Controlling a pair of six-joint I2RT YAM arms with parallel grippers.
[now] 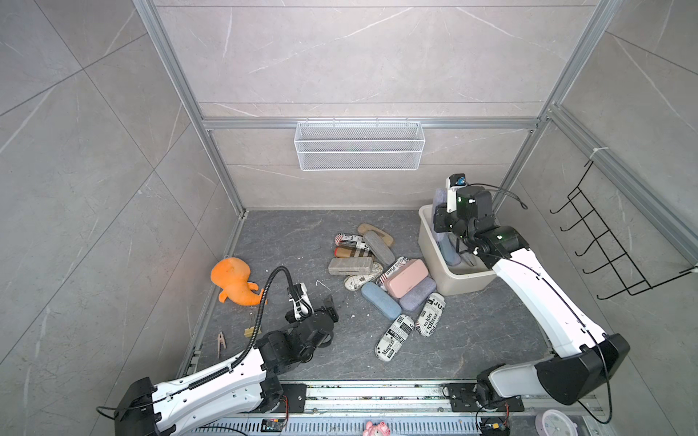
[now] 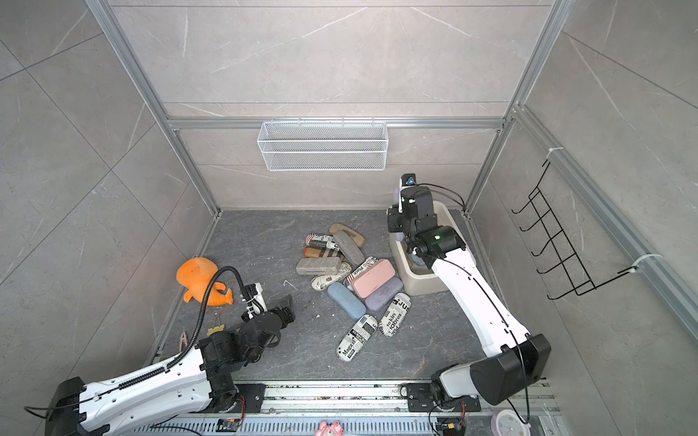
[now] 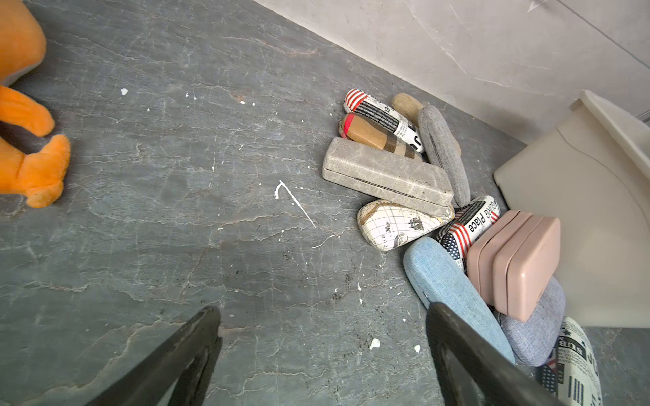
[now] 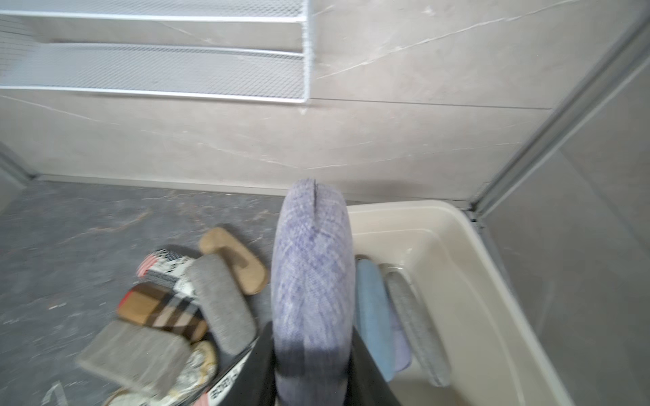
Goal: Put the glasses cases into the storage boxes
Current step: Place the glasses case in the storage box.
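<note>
The right pincer is clamped on a lilac case, standing it on end above the cream tub so it can slip in beside the blue case just below. The left pincer waits with jaws wide apart, near the pile of cases on the counter.

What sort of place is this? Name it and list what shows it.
Probably a robot test cell, not a home: an aluminium frame holds grey stone-look wall panels, two arms sit on a floor rail, and a wire basket hangs on the back wall.
</note>
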